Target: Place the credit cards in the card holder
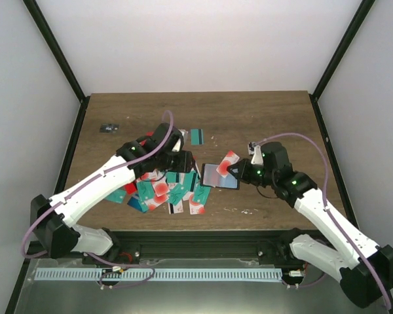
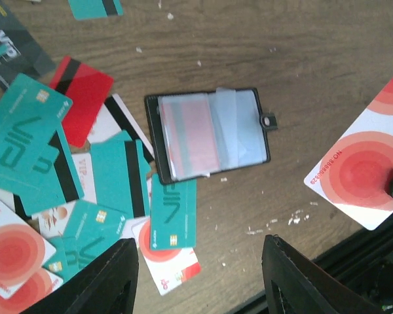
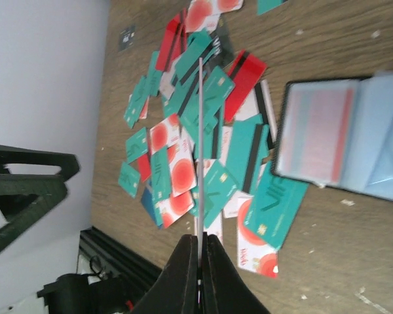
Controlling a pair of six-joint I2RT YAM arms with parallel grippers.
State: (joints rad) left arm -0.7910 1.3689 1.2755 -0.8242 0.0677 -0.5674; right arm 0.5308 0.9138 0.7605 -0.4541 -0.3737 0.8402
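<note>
Down at the bottom edge of the left wrist view we lose the tips of the left gripper (image 2: 196, 284): only two dark fingers (image 2: 108, 281) poke in, standing well apart with nothing between them, over bare wood near the card holder (image 2: 209, 134). From above, those jaws are tucked under the wrist and hard to make out. Over on the right, the right gripper (image 3: 200, 239) is pinched tight on a white card (image 2: 357, 173) with red circles. Its own camera shows that card purely edge-on, a thin pale line running up the frame, and the left wrist view catches only a dark corner of a finger on it. We see the card held up off the table (image 1: 268, 124), above the holder's right part. The credit cards (image 1: 160, 190) lie heaped to the holder's left, teal, red and white overlapping so much that we cannot count them. And the holder itself lies open and flat near the middle of the table, snap tab (image 2: 268, 121) sticking out, clear sleeves facing up. A reddish card shows through one sleeve, and the other side looks pale blue. Its far end is cut off in the right wrist view. One teal card (image 1: 197, 136) sits apart behind the heap, and a small dark object (image 1: 108, 127) near the far left corner is too small to identify.
</note>
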